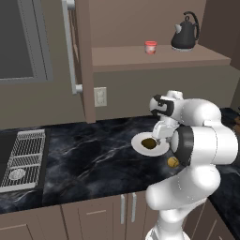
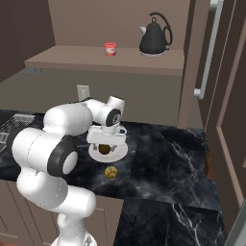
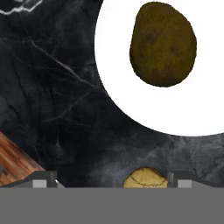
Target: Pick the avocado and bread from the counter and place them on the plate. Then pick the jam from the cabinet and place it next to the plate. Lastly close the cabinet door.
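The dull brown, egg-shaped avocado lies on the white plate, its long axis running away from the golden bread, under the spread, empty gripper.

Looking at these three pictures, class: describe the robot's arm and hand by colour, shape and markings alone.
The arm is made of fat, rounded, glossy white segments, with dark bands and dark round caps at the joints. No cables or lettering can be seen on it. The hand ends in a white block with two small finger tips, grey and squared off in the hand view.
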Robot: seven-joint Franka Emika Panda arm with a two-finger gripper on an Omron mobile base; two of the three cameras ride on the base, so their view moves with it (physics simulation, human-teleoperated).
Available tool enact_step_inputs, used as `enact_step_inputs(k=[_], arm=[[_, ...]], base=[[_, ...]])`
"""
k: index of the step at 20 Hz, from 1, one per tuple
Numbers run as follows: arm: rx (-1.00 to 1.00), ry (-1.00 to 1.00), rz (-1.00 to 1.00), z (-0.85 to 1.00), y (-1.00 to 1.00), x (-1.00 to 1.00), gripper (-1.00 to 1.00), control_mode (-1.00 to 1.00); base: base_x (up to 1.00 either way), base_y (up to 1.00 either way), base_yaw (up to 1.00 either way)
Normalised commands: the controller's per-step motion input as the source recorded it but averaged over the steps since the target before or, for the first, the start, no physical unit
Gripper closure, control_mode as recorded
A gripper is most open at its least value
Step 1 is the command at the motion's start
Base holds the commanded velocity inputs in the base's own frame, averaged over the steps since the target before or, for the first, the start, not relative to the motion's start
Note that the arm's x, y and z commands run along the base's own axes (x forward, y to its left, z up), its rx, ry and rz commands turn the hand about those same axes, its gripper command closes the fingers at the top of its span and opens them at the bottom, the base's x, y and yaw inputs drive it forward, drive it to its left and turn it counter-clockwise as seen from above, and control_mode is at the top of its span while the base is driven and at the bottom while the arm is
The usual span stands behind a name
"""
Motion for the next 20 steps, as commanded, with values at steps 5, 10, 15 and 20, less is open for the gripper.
enact_step_inputs(k=[5,10,15,20], arm=[[0.00,0.00,0.04,0.00,-0.03,-0.23,-1.00,-1.00],[0.00,-0.01,0.06,0.00,-0.12,-0.10,-1.00,-1.00],[-0.02,0.00,0.06,-0.04,-0.11,-0.03,-1.00,-1.00],[-0.02,0.00,0.07,-0.13,-0.15,0.00,-1.00,-1.00]], base=[[0.00,0.00,0.00],[0.00,0.00,0.00],[0.00,0.00,0.00],[0.00,0.00,0.00]])
